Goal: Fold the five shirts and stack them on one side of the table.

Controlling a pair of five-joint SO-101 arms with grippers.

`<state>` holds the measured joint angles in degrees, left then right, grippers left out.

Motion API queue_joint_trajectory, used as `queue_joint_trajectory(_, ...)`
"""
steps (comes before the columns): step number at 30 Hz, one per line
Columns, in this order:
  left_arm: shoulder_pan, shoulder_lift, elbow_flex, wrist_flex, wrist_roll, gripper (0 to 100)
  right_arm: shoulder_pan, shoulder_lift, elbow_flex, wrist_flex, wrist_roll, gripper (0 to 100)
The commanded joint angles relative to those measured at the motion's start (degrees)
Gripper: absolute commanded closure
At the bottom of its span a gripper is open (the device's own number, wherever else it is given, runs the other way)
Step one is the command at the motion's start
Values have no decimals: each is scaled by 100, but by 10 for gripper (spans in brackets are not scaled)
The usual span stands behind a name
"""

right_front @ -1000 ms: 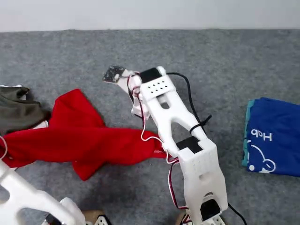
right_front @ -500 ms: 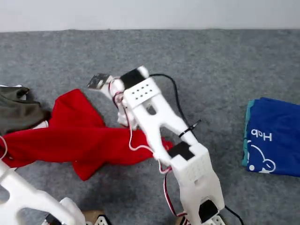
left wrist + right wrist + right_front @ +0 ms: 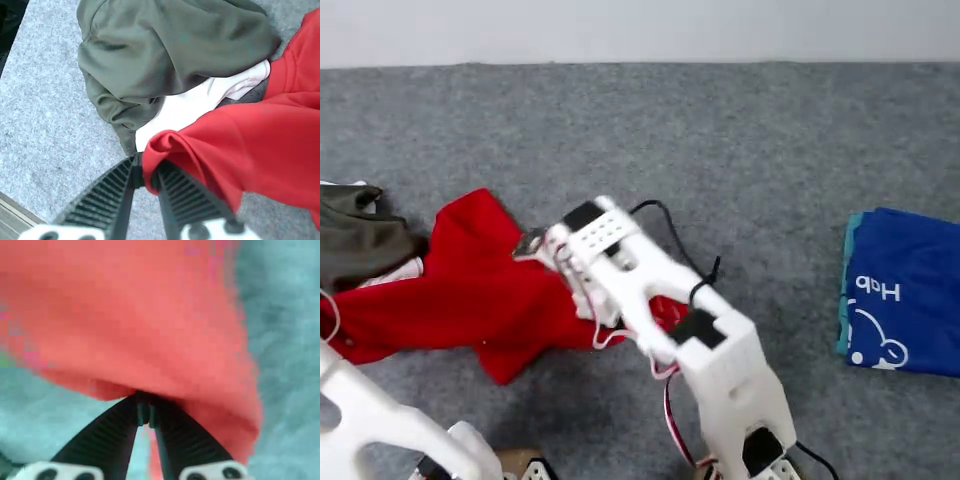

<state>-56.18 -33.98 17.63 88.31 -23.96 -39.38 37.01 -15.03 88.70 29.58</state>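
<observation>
On the left half of the table (image 3: 740, 130), the red shirt (image 3: 470, 295) lies stretched out, its long axis running side to side. We see the left pincer (image 3: 146, 176) pinching a rolled edge at its outer end, just beside the olive shirt (image 3: 165, 50). The right pincer (image 3: 144, 412) grips a fold of red cloth above the shirt's middle. We judge that the fold must travel leftward, toward the left pincer. The cloth looks thick, soft and rumpled. A folded blue shirt (image 3: 905, 290) sits well apart at the right.

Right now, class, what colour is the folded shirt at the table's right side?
The folded shirt is blue with a white print; the high view shows it best.
</observation>
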Motion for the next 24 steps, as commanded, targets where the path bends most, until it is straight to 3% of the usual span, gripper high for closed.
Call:
queue_joint_trajectory(1,-9,-44,-48,-53,62,987,664,233,-677,-418,299,990)
queue_joint_trajectory(10,123,-44,-22,-26,53,987,1473,1323,-3587,-418,1073,990)
queue_joint_trajectory(14,527,-44,-31,237,44,987,1455,1807,-4765,-136,1108,990)
queue_joint_trajectory(21,651,-44,-22,237,70,987,1042,2035,-6084,1455,1055,990)
queue_joint_trajectory(24,642,-18,-22,237,70,987,1024,1807,-6101,1437,563,990)
